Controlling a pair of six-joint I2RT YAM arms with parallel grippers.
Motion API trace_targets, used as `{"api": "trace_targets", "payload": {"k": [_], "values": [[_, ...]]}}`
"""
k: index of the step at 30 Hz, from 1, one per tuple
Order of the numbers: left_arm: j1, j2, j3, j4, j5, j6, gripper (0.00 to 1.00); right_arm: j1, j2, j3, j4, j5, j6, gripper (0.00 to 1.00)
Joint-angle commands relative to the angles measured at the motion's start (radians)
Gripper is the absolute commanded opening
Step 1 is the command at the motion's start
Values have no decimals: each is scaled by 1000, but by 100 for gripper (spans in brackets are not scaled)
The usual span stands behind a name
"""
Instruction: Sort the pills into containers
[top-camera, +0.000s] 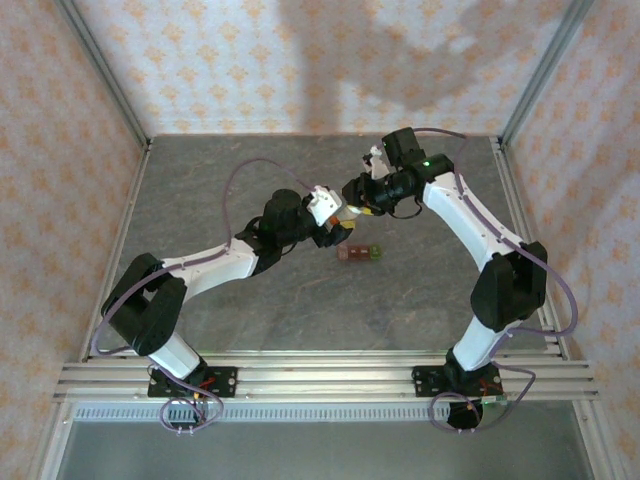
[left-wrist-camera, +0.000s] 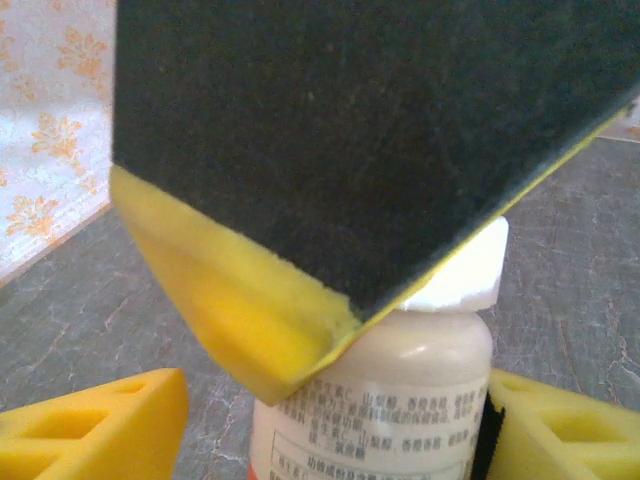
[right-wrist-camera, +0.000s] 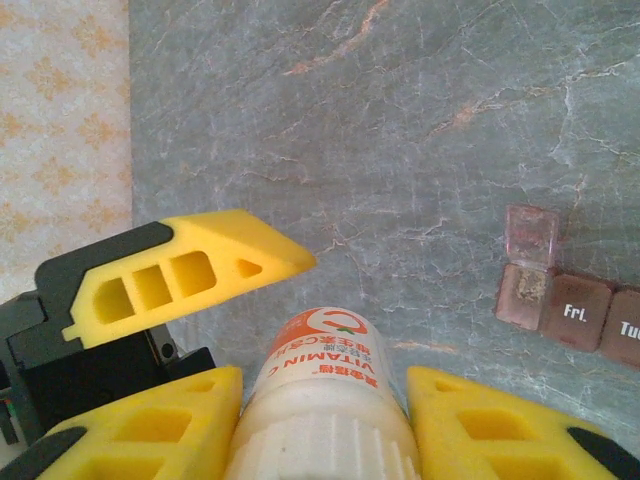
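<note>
Top external: containers (top-camera: 360, 254) near desk (top-camera: 250, 300) centre, four joined cubes, three red-brown, one green, end lid (right-wrist-camera: 531, 235) raised. Right gripper (right-wrist-camera: 322, 380) clamped on bottle (left-wrist-camera: 400, 370); left gripper (left-wrist-camera: 338, 400) fingers (left-wrist-camera: 90, 430) parted around it.

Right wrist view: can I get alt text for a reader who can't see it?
The right claw grips a white bottle, orange end reading VITAMIN C, between its yellow fingers, with grey marbled table behind. Another yellow finger juts in from the left. At the right edge lie the containers, the left-end lid flipped open.
</note>
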Motion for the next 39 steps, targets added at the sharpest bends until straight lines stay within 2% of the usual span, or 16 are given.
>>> {"api": "trace_targets", "payload": {"k": [1, 6, 11, 18, 22, 26, 32, 34, 39], "values": [[-2, 16, 26, 15, 22, -13, 72, 8, -36, -8, 29, -26, 12, 39], [-1, 32, 17, 14, 25, -20, 73, 8, -35, -4, 29, -26, 11, 39], [-2, 37, 16, 29, 17, -33, 70, 7, -32, -6, 27, -26, 11, 38], [-2, 35, 33, 26, 18, -46, 53, 7, -30, -10, 32, -25, 17, 38], [-2, 33, 34, 27, 18, -60, 40, 9, -27, -10, 41, -25, 26, 39], [-2, 28, 31, 45, 7, -94, 22, 8, -20, 1, 54, -3, 47, 49], [17, 22, 10, 96, 6, -167, 1, -17, -27, 44, 103, 53, 134, 74], [32, 19, 2, 108, 13, -194, 0, -27, -30, 65, 116, 68, 161, 78], [92, 19, -9, 133, 70, -276, 0, -44, -16, 111, 123, 103, 205, 79]]}}
